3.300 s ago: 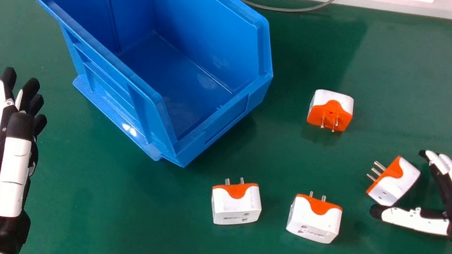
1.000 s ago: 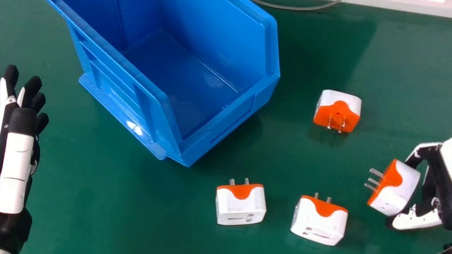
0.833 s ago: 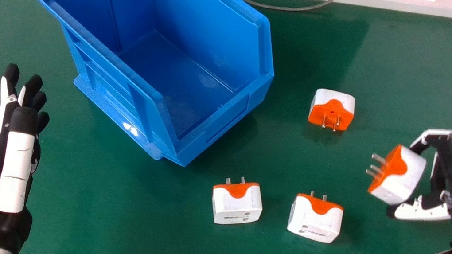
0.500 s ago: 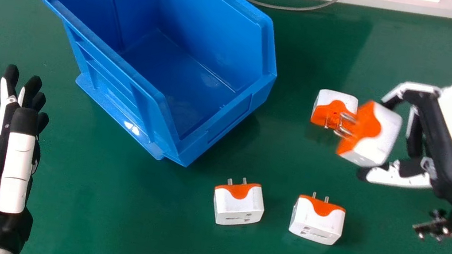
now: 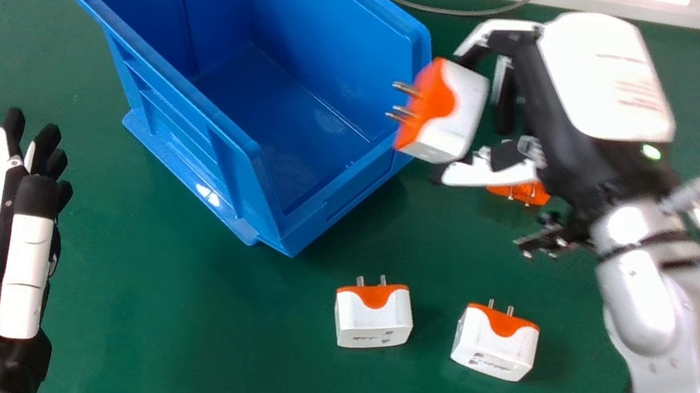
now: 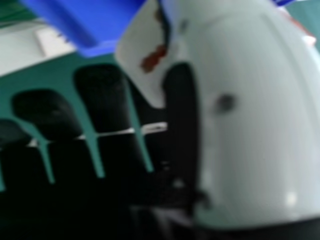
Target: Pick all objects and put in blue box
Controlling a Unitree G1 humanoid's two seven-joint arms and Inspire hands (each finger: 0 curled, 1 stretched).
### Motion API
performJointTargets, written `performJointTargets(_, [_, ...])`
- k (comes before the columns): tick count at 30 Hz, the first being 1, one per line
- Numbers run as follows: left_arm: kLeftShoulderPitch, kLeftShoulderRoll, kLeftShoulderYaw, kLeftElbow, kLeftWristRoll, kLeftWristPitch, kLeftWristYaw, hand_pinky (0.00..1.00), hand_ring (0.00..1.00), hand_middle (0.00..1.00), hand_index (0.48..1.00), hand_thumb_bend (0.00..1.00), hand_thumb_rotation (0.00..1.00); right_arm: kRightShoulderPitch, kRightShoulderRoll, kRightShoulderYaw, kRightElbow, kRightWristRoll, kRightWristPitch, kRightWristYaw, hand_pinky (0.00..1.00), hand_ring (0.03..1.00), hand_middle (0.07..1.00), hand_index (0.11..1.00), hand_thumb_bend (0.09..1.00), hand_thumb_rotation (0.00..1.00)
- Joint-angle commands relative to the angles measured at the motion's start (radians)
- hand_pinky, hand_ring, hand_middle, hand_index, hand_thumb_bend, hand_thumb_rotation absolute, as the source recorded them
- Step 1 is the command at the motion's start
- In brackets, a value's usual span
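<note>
My right hand (image 5: 607, 75) is curled round a white and orange plug adapter (image 5: 453, 111), held up at the right rim of the blue box (image 5: 320, 213), prongs toward the box. In the right hand view my right hand (image 6: 102, 100) has the adapter (image 6: 142, 55) between thumb and fingers. Another adapter (image 5: 520, 192) lies mostly hidden beneath the right hand. Two more adapters, one (image 5: 372, 318) nearer the box and one (image 5: 496, 343) to its right, stand on the green table. At the left, my left hand (image 5: 1, 255) rests open, holding nothing.
The box interior shows bare blue floor. A grey cable (image 5: 461, 12) curves behind the box, along white fixtures (image 5: 696, 18) at the table's far edge. The silver right forearm (image 5: 670, 327) spans the table's right side. Green table surface (image 5: 183, 338) stretches between the left hand and the adapters.
The right hand has closed on the rightmost adapter, lifted it and carried it left and away to the box's rim, passing over the far adapter. The left hand is nearly unmoved.
</note>
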Motion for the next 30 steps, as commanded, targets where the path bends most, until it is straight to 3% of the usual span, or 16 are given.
performJointTargets(1, [0.004, -0.002, 0.005, -0.008, 0.011, -0.026, 0.009, 1.0, 1.0, 1.0, 1.0, 0.9, 1.0, -0.093, 0.034, 0.012, 0.053, -0.003, -0.005, -0.021, 0.17, 0.232, 0.311, 0.475, 0.484, 0.15])
performJointTargets(4, [0.008, -0.004, 0.004, -0.011, 0.016, -0.029, 0.013, 1.0, 1.0, 1.0, 1.0, 0.89, 1.0, -0.19, 0.096, 0.051, 0.165, -0.021, 0.018, -0.035, 0.18, 0.243, 0.318, 0.474, 0.482, 0.15])
performJointTargets(8, [0.017, -0.007, 0.003, -0.02, 0.021, -0.03, 0.016, 1.0, 1.0, 1.0, 1.0, 0.88, 1.0, -0.295, 0.145, 0.091, 0.304, -0.029, -0.003, -0.073, 0.11, 0.157, 0.223, 0.47, 0.484, 0.15])
performJointTargets(13, [0.029, -0.007, 0.002, -0.033, 0.013, -0.025, 0.015, 1.0, 1.0, 1.0, 1.0, 0.88, 1.0, -0.403, 0.2, 0.131, 0.448, -0.037, 0.017, -0.072, 0.2, 0.279, 0.357, 0.475, 0.484, 0.15])
performJointTargets(17, [0.039, -0.01, 0.0, -0.043, 0.02, -0.025, 0.023, 1.0, 1.0, 1.0, 1.0, 0.87, 1.0, -0.497, 0.249, 0.175, 0.57, -0.059, 0.067, -0.054, 0.26, 0.381, 0.46, 0.484, 0.484, 0.15])
performJointTargets(20, [0.041, -0.01, -0.002, -0.044, 0.02, -0.027, 0.024, 1.0, 1.0, 1.0, 1.0, 0.88, 1.0, -0.56, 0.292, 0.204, 0.667, -0.064, 0.083, -0.08, 0.18, 0.27, 0.368, 0.484, 0.49, 0.14])
performJointTargets(24, [0.044, -0.01, -0.004, -0.049, 0.018, -0.025, 0.023, 1.0, 1.0, 1.0, 1.0, 0.88, 1.0, -0.644, 0.323, 0.261, 0.794, -0.081, 0.094, -0.07, 0.24, 0.354, 0.46, 0.487, 0.492, 0.13])
performJointTargets(26, [0.046, -0.01, -0.006, -0.054, 0.017, -0.022, 0.023, 1.0, 1.0, 1.0, 1.0, 0.87, 1.0, -0.677, 0.339, 0.278, 0.847, -0.082, 0.103, -0.066, 0.23, 0.333, 0.439, 0.519, 0.503, 0.04])
performJointTargets(30, [0.05, -0.008, -0.007, -0.061, 0.016, -0.022, 0.021, 1.0, 1.0, 1.0, 1.0, 0.87, 1.0, -0.718, 0.368, 0.297, 0.957, -0.078, 0.084, -0.116, 0.16, 0.247, 0.469, 0.489, 0.522, 0.0])
